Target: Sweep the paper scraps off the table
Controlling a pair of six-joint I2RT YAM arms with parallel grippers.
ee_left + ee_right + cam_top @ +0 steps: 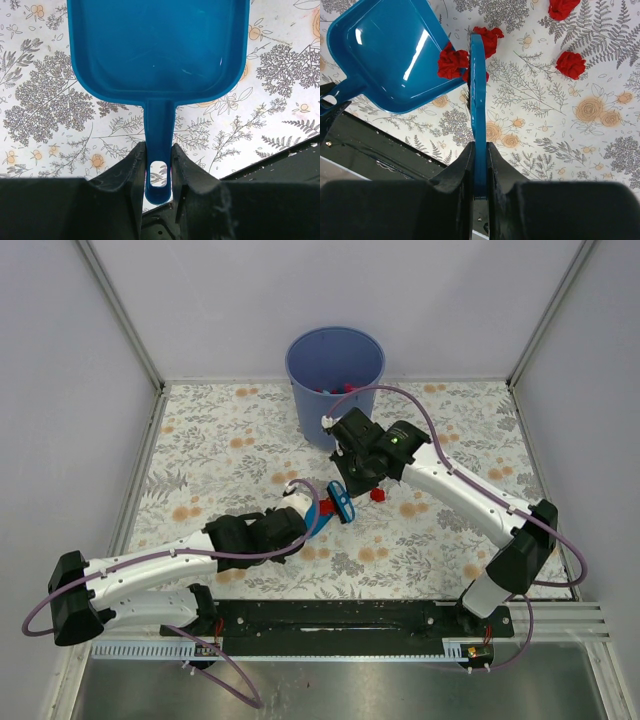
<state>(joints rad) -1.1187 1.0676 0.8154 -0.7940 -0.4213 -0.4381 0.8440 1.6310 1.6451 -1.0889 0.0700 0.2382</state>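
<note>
Gripping dustpan [160, 50], brush [478, 100] beside paper scraps [453, 62]

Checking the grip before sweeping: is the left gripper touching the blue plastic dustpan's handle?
Touching. In the left wrist view the left gripper has both black fingers pressed against the handle of the blue plastic dustpan, no gap.
</note>
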